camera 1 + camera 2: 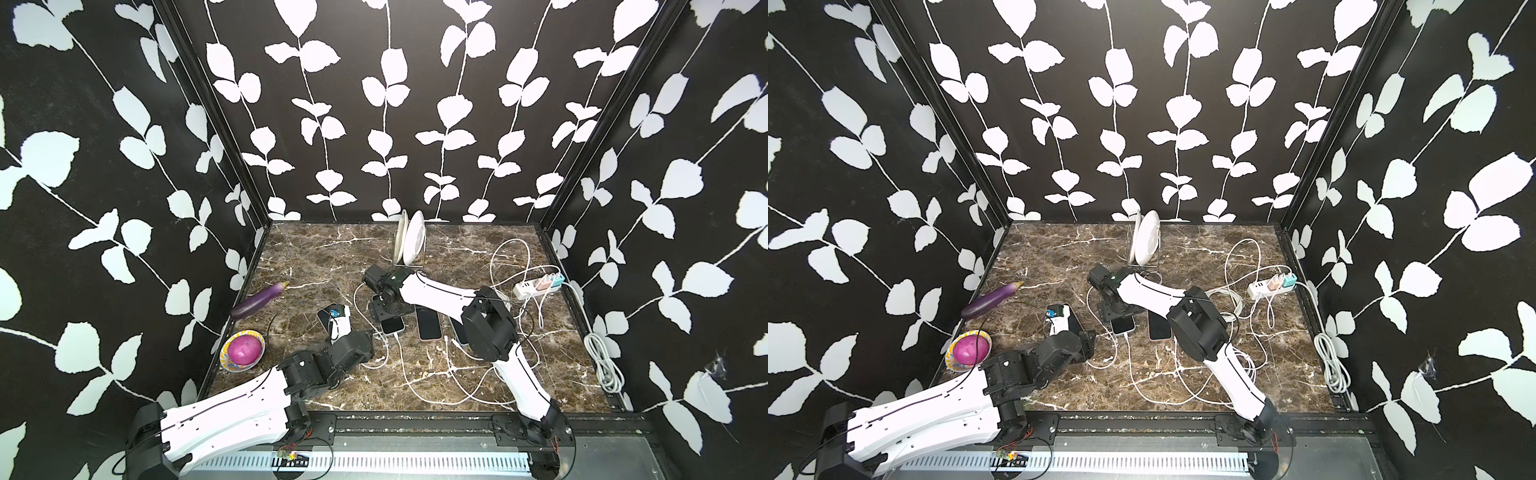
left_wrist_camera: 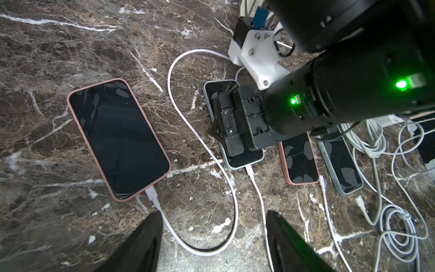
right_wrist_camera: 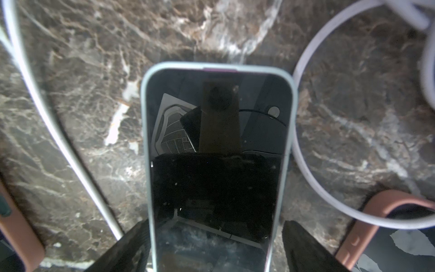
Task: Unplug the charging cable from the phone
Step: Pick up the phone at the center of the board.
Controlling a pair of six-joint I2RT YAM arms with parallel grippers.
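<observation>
My right hand (image 3: 214, 226) straddling the blue-cased phone (image 3: 216, 141) flat on the tabletop (image 3: 70, 117), pinching it or not I cannot tell, its charging cable (image 2: 253, 179) plugged in, my left hand (image 2: 214, 214) open over a white cable loop (image 2: 211, 252) beside the pink-cased phone (image 2: 117, 139)

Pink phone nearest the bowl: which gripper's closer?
Left. The left gripper hangs open just off the plugged end of the pink phone, above its cable. The right gripper straddles the neighbouring light-blue phone, further off.

left arm (image 1: 232, 415): white shells, black joints | right arm (image 1: 440, 295): seemingly identical, green wrist lights
</observation>
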